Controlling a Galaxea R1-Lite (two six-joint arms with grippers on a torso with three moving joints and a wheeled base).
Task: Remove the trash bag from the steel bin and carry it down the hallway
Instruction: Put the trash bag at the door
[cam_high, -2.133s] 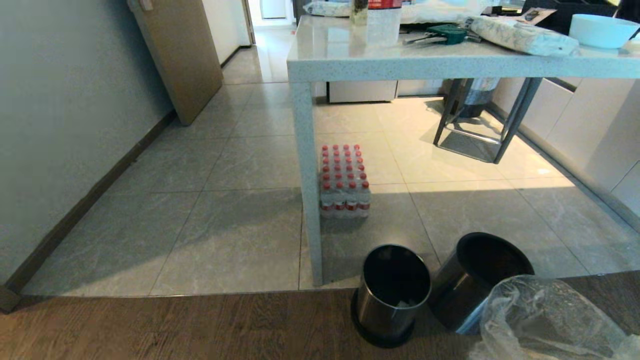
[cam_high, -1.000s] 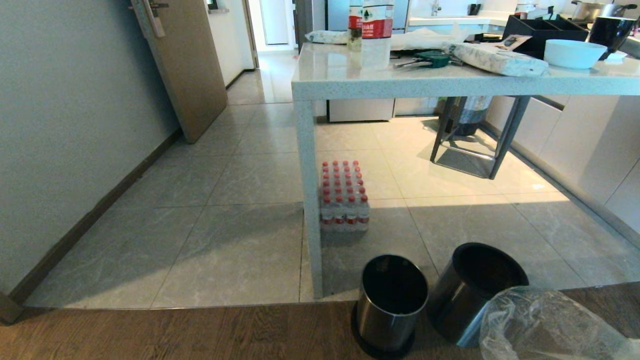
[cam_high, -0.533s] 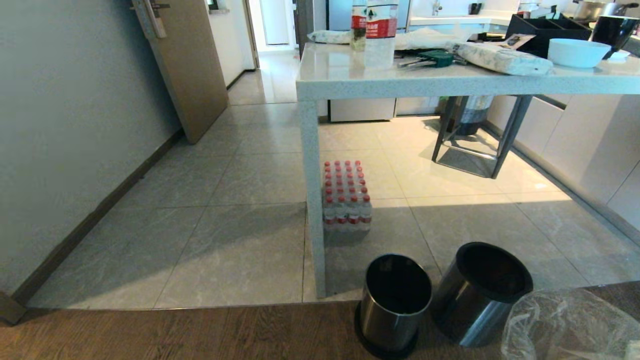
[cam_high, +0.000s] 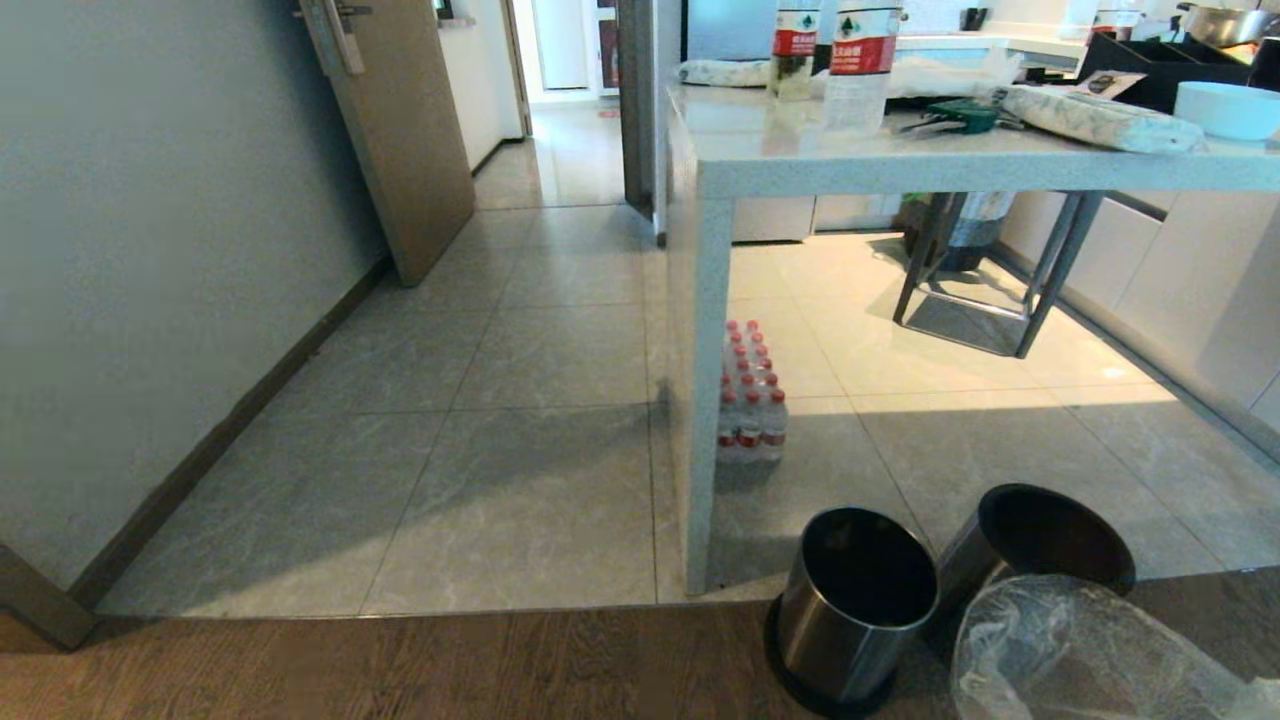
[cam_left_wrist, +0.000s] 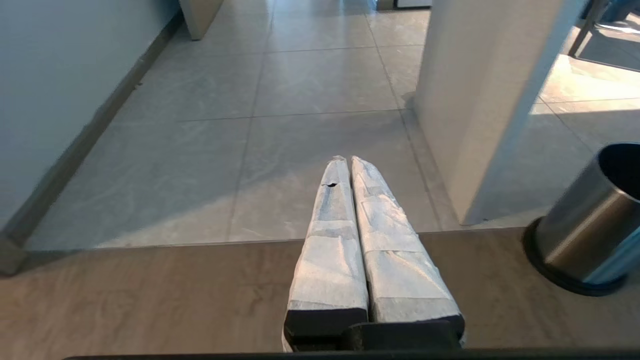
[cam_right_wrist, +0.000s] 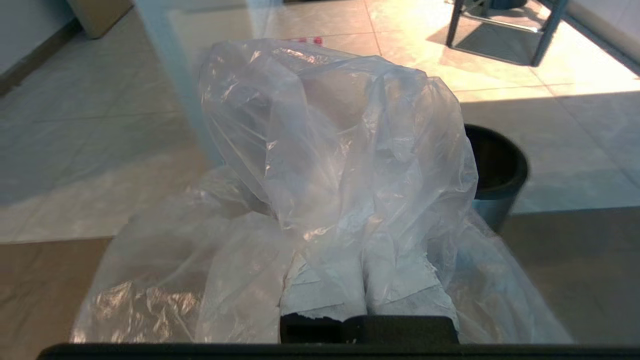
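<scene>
Trash bag (cam_right_wrist: 340, 165), thin clear crinkly plastic, already out of brushed-steel round bin (cam_high: 855, 600); bunched over right gripper (cam_right_wrist: 367, 280), clamped on its film. Left gripper (cam_left_wrist: 347, 162) pressed closed, empty. Hallway (cam_high: 570, 150) ahead-left, past tan door (cam_high: 400, 130).

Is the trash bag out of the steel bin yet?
Out. The trash bag hangs bunched on the shut right gripper; the steel bin stands beside it, unlined.

The right gripper (cam_right_wrist: 367, 265) is pinching the trash bag (cam_right_wrist: 320, 165), which is billowing before the steel bin (cam_right_wrist: 497, 175).
</scene>
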